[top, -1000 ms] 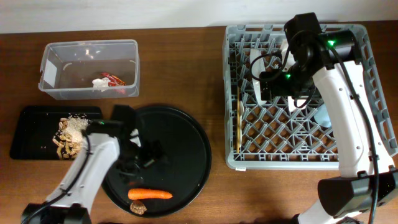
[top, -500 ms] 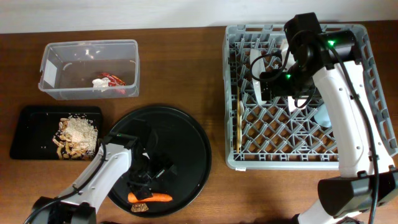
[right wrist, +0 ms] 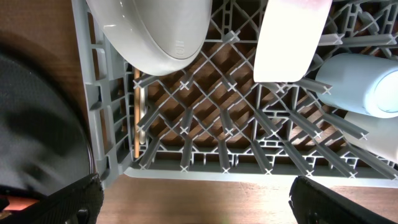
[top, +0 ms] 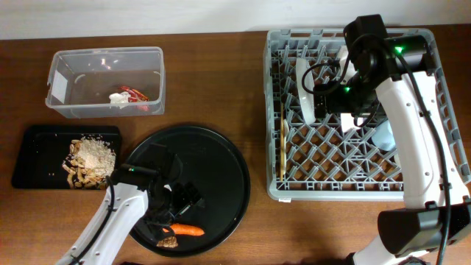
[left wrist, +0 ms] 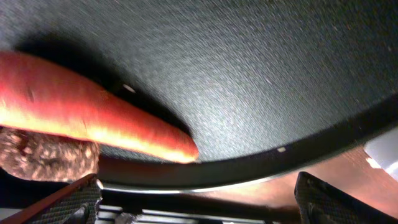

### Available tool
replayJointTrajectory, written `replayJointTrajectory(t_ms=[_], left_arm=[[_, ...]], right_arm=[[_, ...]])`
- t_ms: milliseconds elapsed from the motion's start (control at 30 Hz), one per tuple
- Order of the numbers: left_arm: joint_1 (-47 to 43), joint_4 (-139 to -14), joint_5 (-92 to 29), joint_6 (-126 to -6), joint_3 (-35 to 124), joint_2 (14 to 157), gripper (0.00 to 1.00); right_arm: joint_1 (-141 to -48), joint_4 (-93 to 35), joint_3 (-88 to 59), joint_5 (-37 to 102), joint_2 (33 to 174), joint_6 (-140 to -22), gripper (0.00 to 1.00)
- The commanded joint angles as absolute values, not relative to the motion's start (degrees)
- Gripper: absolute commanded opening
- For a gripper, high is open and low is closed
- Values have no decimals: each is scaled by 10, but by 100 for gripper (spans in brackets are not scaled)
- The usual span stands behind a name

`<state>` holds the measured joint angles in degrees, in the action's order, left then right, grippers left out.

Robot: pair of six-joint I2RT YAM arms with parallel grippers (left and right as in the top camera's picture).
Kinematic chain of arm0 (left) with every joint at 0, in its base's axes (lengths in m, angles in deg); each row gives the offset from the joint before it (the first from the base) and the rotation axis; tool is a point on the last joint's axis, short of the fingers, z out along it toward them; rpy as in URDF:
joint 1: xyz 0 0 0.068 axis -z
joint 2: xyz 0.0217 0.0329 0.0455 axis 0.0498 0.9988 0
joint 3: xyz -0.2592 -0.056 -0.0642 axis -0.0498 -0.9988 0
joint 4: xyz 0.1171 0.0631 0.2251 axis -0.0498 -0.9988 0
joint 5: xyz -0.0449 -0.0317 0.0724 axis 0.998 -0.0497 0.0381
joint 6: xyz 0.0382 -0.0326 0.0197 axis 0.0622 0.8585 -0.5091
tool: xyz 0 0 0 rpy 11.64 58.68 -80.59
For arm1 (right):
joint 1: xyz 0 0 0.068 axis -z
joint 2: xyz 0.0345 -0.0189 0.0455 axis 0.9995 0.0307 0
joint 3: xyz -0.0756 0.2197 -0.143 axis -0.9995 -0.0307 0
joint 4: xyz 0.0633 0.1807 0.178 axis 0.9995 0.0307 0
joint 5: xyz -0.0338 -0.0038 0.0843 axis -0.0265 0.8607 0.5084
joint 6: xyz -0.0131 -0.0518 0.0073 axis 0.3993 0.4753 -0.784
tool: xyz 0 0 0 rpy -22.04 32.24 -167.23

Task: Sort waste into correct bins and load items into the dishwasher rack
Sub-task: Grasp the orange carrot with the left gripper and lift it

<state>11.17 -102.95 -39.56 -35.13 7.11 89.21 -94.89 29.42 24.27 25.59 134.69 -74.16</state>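
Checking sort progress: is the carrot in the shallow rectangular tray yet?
No, the carrot lies on the round black tray, next to the brown lump.

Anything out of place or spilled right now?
A carrot and a brown lump lie side by side at the round tray's near rim, in neither the clear tub nor the flat black tray. No spill shows on the table.

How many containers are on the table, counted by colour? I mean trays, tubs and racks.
Black: 2, the rectangular tray and the round tray
Clear: 1, the tub
Grey: 1, the dishwasher rack
Total: 4
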Motion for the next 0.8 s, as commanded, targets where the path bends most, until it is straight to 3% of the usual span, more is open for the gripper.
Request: replayJointTrajectory(t_ms=[0, 567, 767], left_arm=[[110, -1028, -436, -345, 64, 899, 99], [110, -947, -429, -317, 12, 939, 99], [110, -893, -495, -307, 11, 940, 99]], right_arm=[[-945, 299, 245, 253, 1348, -737, 99], [-945, 303, 245, 253, 1348, -737, 99], [-945, 305, 245, 253, 1348, -737, 99]])
